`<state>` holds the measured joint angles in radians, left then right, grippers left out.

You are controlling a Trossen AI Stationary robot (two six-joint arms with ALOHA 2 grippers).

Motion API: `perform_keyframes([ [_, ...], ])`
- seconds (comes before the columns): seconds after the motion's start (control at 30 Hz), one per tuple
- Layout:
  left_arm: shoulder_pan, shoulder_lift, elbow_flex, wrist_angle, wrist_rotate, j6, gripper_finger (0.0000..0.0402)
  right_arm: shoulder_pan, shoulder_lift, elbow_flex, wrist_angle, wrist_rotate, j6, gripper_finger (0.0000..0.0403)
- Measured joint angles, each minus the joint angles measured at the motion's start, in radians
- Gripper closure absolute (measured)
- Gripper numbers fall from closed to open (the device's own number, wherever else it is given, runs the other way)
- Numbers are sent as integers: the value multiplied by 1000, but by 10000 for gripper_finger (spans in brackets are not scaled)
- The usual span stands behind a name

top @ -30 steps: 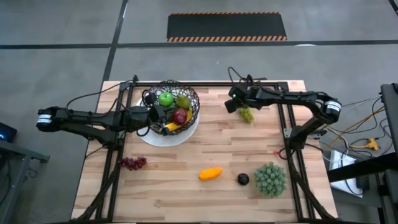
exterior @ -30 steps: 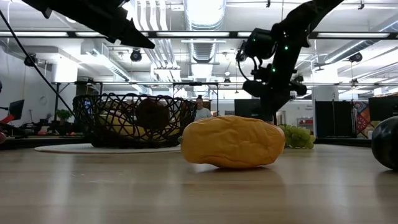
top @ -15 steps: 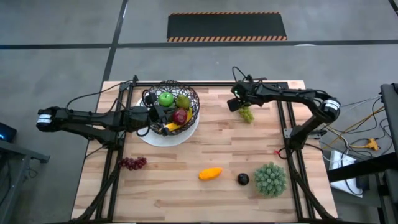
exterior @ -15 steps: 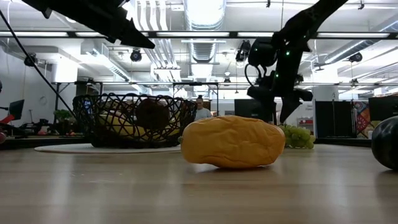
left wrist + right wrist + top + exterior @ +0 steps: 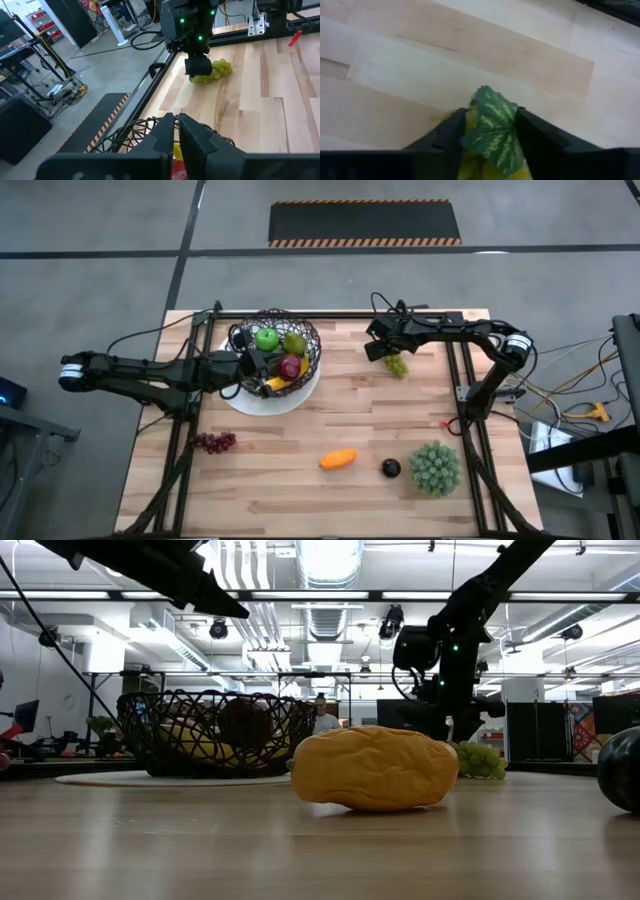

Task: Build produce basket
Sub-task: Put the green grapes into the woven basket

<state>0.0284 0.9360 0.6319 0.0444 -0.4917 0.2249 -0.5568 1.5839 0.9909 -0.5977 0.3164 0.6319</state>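
The green grapes (image 5: 398, 364) lie on the table right of the basket, also seen in the low view (image 5: 481, 760) and the left wrist view (image 5: 214, 71). My right gripper (image 5: 382, 350) is down on their leafy end, closing on it (image 5: 491, 115). The black wire basket (image 5: 312, 340) stands on a white plate (image 5: 300, 392) and holds a green apple, a pear, a red fruit and a banana. My left gripper (image 5: 176, 125) hovers shut over the basket's left part. Purple grapes (image 5: 213, 442), an orange piece (image 5: 338, 459) and a dark plum (image 5: 390, 468) lie on the table's near half. My right gripper is closing on the green grapes at their leafy end (image 5: 492, 135), the leaf standing between the two fingers (image 5: 540, 140). It comes from above, pointing down (image 5: 199, 66). The bunch lies on the table.
A larger spiky green ball (image 5: 434, 468) sits near the table's right near corner, beside the plum. In the low view the orange piece (image 5: 375, 767) fills the foreground. The arms' black frame rails run along the far, left and right sides of the table.
My right gripper has come down onto the green grapes and turned at the wrist on the way. The grapes have stayed on the table.
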Motion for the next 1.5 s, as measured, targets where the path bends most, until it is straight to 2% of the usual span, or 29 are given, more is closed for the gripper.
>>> perform_keyframes([
  [0.2, 0, 0, 0, 0, -7, 0, 391, 15, -1, 0, 1, -7, -10, 374],
  [0.23, 0, 0, 0, 0, -7, 0, 391, 20, -2, 0, 1, -8, -18, 383],
  [0.47, 0, 0, 0, 0, -7, -6, 391, 63, -47, 0, 4, -3, -33, 394],
  [0.63, 0, 0, 0, 0, -6, -8, 391, 115, -135, 0, 8, 6, -59, 394],
  [0.8, -11, 0, 0, 16, -4, -16, 391, 191, -252, 0, 28, 74, -100, 394],
  [1.13, -39, -5, -2, 198, 0, 0, 391, 332, -455, 0, 343, 72, -306, 394],
  [1.2, -39, -5, -2, 221, 0, 10, 391, 349, -468, 0, 416, 46, -335, 394],
  [1.37, -39, -6, -2, 295, -1, 75, 391, 361, -468, 0, 578, -113, -375, 394],
  [1.5, -37, -18, -2, 314, -9, 128, 391, 363, -441, 1, 690, -167, -384, 394],
])
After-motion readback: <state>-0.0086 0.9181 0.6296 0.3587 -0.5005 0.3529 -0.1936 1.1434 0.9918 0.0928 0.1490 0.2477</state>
